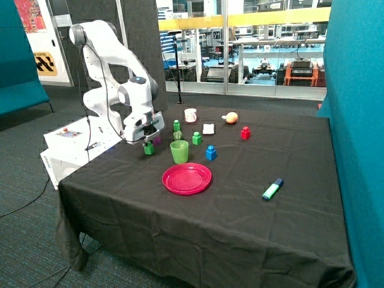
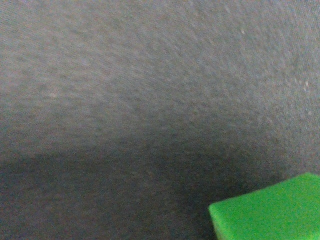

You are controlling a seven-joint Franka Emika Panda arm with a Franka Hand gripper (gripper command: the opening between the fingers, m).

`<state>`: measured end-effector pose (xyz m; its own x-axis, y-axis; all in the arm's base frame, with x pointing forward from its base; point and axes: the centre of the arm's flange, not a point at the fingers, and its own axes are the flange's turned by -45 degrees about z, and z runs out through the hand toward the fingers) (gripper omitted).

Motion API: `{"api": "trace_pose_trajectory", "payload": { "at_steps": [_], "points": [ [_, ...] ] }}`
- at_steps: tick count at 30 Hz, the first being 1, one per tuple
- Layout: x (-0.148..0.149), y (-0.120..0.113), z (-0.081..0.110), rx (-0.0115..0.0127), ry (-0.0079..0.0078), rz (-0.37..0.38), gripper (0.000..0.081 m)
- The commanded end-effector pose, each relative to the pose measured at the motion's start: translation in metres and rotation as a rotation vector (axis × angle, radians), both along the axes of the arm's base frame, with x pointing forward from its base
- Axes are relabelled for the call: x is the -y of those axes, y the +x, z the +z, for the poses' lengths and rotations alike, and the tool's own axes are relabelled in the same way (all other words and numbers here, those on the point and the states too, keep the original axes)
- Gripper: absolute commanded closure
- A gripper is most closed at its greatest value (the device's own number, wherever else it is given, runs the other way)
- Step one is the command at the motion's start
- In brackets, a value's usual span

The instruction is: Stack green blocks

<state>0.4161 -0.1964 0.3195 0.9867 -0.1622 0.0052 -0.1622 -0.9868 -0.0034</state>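
Observation:
There are three green blocks, and the table is covered with a black tablecloth point(image 1: 240, 204). One green block point(image 1: 149, 148) is right at my gripper point(image 1: 147, 143), close to the table's edge nearest the robot base; its corner shows in the wrist view point(image 2: 270, 210) against the cloth. I cannot tell whether the gripper holds it. A second green block point(image 1: 176, 125) stands farther back. The third green block point(image 1: 197, 138) stands behind the translucent green cup point(image 1: 179, 152). None of the blocks is on another.
A pink plate point(image 1: 186, 179) lies in front of the cup and a blue block point(image 1: 210, 153) beside it. A red block point(image 1: 245, 132), a white mug point(image 1: 191, 115), a small white item point(image 1: 208, 128) and an orange fruit point(image 1: 231, 117) sit farther back. A highlighter point(image 1: 272, 189) lies towards the teal wall.

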Motion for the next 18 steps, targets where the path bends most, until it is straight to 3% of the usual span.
{"api": "trace_pose_trajectory", "payload": {
  "at_steps": [1, 9, 18],
  "points": [
    [-0.012, 0.009, 0.034, -0.0057, -0.0027, 0.04, 0.0808],
    [-0.024, 0.025, 0.064, -0.0056, -0.0027, 0.069, 0.0808],
    [-0.04, 0.043, 0.077, -0.0056, -0.0028, 0.108, 0.0808]
  ]
}}
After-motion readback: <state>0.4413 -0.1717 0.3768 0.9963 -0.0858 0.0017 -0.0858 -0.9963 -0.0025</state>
